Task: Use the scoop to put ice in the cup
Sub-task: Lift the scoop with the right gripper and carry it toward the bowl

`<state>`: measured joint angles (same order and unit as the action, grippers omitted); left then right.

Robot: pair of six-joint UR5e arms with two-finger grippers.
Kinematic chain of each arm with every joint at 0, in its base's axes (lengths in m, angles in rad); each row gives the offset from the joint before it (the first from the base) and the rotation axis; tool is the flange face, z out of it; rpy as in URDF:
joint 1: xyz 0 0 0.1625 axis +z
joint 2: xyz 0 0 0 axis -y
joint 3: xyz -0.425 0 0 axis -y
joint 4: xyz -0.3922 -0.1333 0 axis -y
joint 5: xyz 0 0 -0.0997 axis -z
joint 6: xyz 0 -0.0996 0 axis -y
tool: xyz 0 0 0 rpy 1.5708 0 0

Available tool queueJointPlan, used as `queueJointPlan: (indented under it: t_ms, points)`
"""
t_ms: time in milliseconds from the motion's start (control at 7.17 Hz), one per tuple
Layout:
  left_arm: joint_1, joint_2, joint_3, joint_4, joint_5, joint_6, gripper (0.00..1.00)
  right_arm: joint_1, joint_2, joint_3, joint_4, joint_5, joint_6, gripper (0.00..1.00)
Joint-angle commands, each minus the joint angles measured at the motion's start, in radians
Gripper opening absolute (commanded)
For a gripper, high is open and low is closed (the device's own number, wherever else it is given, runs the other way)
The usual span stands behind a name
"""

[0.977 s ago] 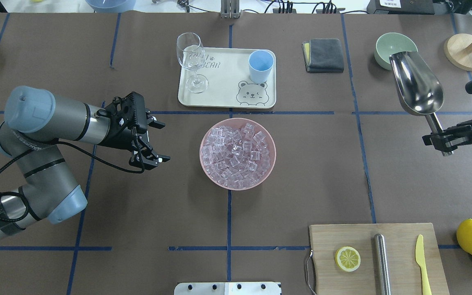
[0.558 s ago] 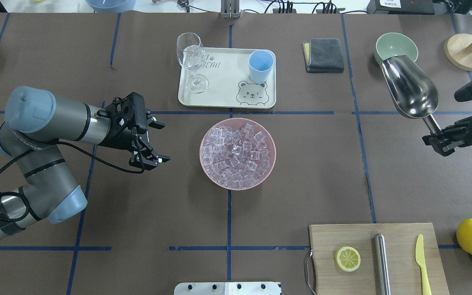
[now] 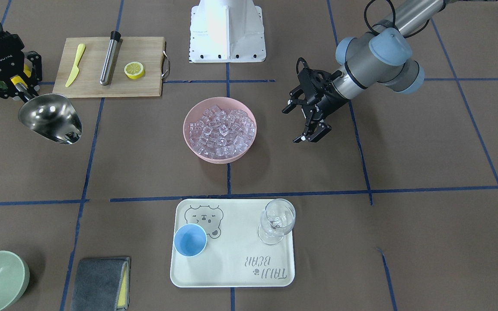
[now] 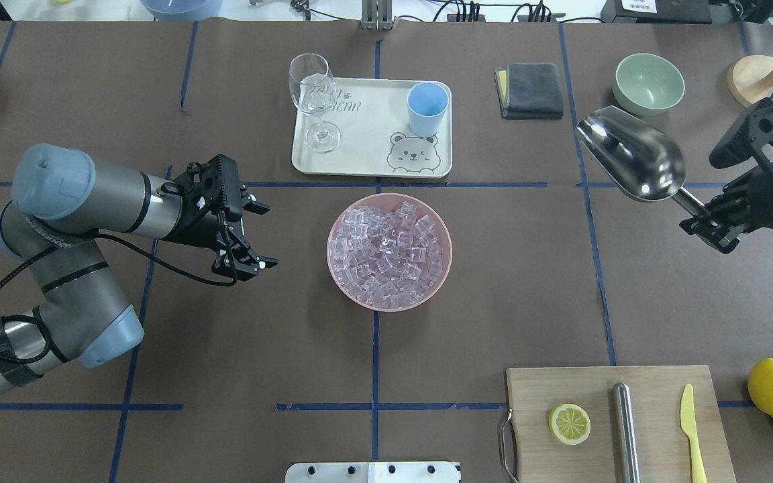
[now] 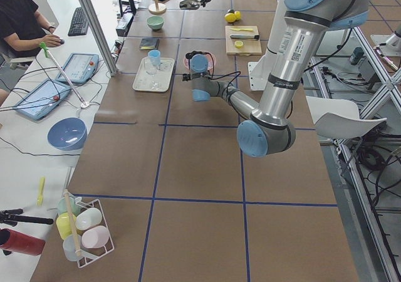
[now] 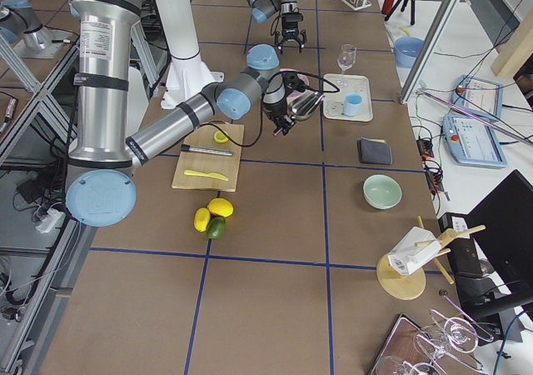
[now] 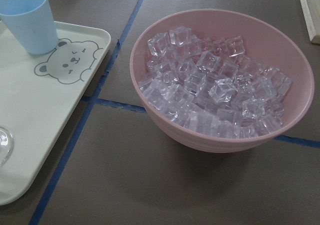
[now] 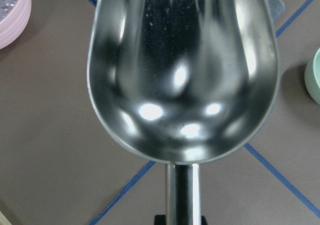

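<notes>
Two right fingers (image 4: 692, 226) seemingly pinch scoop (image 4: 631, 157).

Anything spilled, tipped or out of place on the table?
Nothing stands out: the ice is all inside the pink bowl, the cup is upright on the tray, and the scoop is empty in the right gripper.

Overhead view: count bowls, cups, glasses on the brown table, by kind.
Bowls: 2 (pink bowl, green bowl)
Cups: 1 (blue cup)
Glasses: 1 (wine glass)
Total: 4
</notes>
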<state>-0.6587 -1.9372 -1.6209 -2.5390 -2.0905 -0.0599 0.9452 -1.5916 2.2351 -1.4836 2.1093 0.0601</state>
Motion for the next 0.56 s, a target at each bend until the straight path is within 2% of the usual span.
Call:
queueJointPlan:
  t_ms: [0,279,419]
  points:
    - [0.036,-0.008,0.012,-0.001,0.001,0.000,1.00,-0.014,0.130,0.001,-0.236,0.037,-0.094,0.00]
    - [0.044,-0.039,0.013,0.003,0.001,0.002,1.00,-0.014,0.136,0.006,-0.236,0.008,-0.108,0.00]
    - [0.044,-0.040,0.009,0.055,-0.003,0.068,1.00,-0.020,0.139,0.008,-0.236,-0.032,-0.190,0.00]
